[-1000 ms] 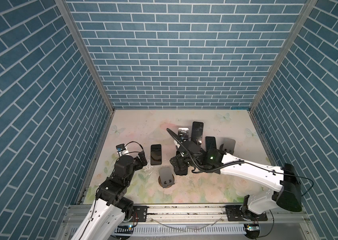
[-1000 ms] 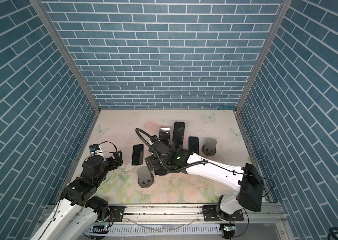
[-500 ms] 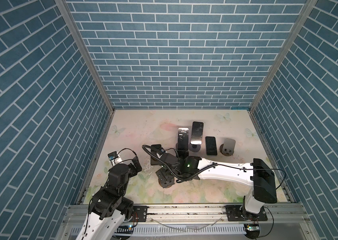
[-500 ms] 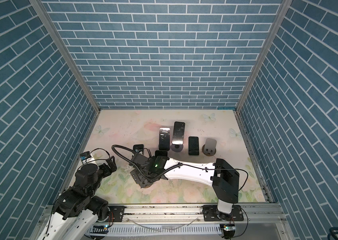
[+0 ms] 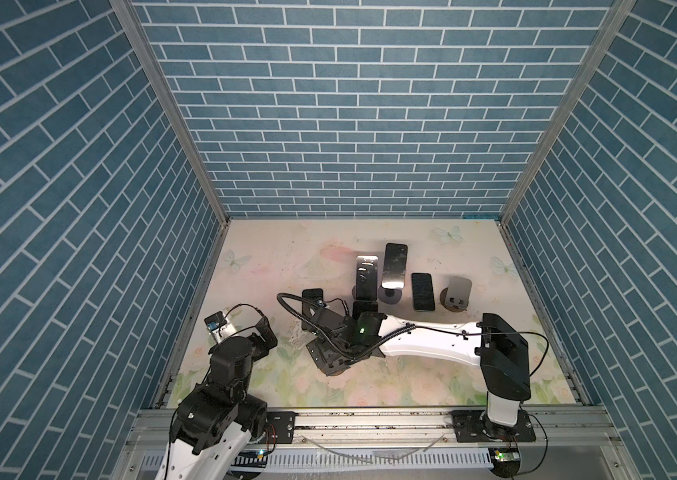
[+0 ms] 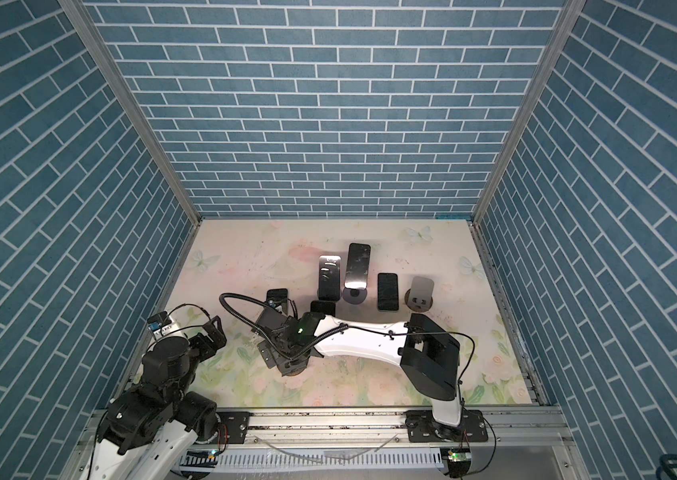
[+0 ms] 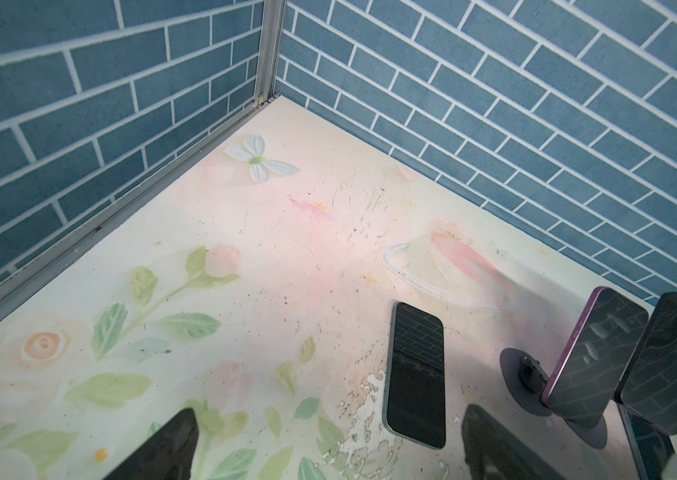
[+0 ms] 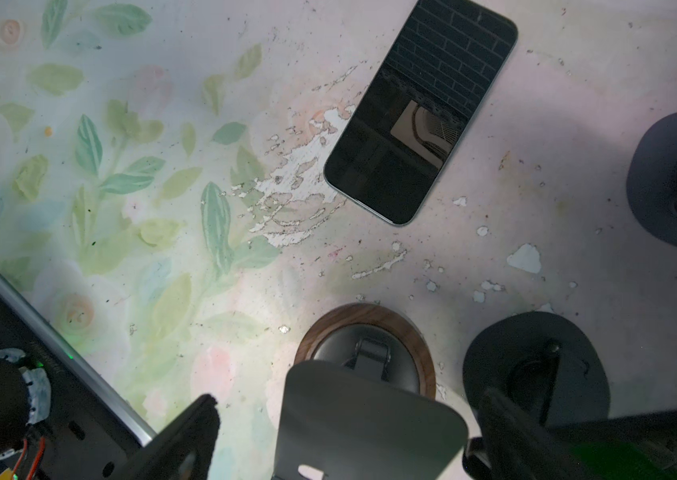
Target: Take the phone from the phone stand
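Two dark phones lean upright on stands at the back middle: a purple-edged phone (image 5: pixel 365 275) (image 7: pixel 594 353) and a taller phone (image 5: pixel 395 262) (image 7: pixel 669 357) on a round grey base (image 5: pixel 390 294). My right gripper (image 5: pixel 326 361) (image 8: pixel 349 436) is open. Its fingers stand on either side of the grey plate of an empty wooden-based stand (image 8: pixel 365 332) without touching it. My left gripper (image 5: pixel 264 334) (image 7: pixel 328 457) is open and empty, high at the front left, apart from both phones.
One phone (image 5: pixel 312 296) (image 8: pixel 419 112) lies flat on the floral mat beside the right arm, another phone (image 5: pixel 423 291) further right. An empty grey stand (image 5: pixel 458 293) is at the right, and a black stand (image 8: pixel 536 365) sits close by the right gripper. Brick walls enclose the mat.
The right arm swung left and toward the front, ending over the wooden-based stand. The left arm drew back from the flat phone toward its base.
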### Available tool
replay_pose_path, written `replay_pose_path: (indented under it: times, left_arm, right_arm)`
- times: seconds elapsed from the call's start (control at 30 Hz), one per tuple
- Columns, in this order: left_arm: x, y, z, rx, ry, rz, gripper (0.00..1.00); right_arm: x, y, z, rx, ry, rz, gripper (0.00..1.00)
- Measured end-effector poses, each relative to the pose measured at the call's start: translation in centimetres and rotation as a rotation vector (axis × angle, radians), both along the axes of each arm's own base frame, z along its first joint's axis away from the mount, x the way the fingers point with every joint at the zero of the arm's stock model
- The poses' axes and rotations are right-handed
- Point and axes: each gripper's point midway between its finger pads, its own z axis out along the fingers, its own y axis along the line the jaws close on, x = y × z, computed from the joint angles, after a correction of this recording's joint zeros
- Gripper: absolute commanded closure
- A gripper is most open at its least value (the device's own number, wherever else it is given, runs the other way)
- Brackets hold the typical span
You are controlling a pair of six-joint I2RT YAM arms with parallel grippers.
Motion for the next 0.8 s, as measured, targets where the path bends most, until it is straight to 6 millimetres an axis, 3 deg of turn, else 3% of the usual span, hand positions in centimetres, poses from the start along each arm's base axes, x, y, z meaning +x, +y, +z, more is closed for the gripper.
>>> replay_pose_path:
  times: [0.47,0.8]
  left_arm:
    - [-0.8,0.8,0.1,-0.007,-0.026,0.031,0.00]
    - [-0.8,1.0,0.1,-0.002,-0.027,0.041,0.00]
  right_arm:
    - [0.1,1.0,-2.1,-0.095,0.049,-0.032,0.15]
    - [0.1,0.5,-2.5,-0.127,0.067,-0.052,0.37]
